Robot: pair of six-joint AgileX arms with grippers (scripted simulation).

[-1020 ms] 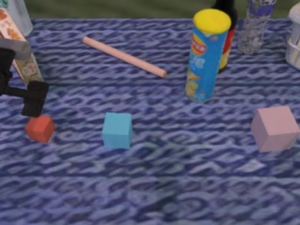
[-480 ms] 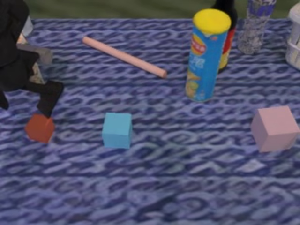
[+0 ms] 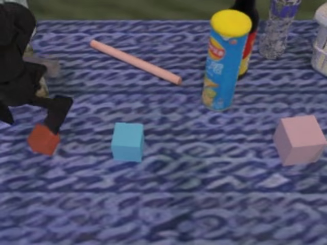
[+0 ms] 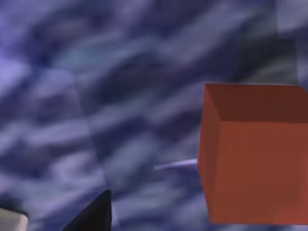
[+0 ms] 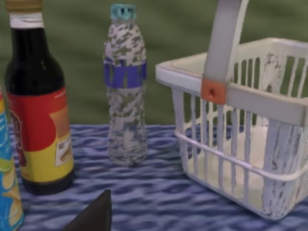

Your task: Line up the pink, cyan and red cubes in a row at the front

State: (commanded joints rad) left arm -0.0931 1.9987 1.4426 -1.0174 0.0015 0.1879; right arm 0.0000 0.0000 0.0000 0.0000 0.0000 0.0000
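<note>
At the tabletop's left edge, the left gripper has swung in from the side over the last second and now hangs directly over the red cube, its one visible dark finger pointing down at the cube's far top edge. A second ago the arm sat further out to the left; half a second ago it was almost where it is now, so the approach has slowed into a final line-up. The left wrist view shows the red cube close and off to one side, with a single fingertip in frame; I cannot tell how wide the jaws stand. The cube itself has not moved, so it looks ungrasped.

None of the cubes has shifted. The red cube lies far left, the cyan cube just right of it with a gap between, and the pink cube well apart at the right. All three already lie at much the same depth, so the work left seems to be closing the spacing, starting with red.

The right arm is out of the top view; its wrist camera looks past a fingertip at a sauce bottle, a water bottle and a white basket. A pink rod and a chip can stand behind the row, clear of it.
</note>
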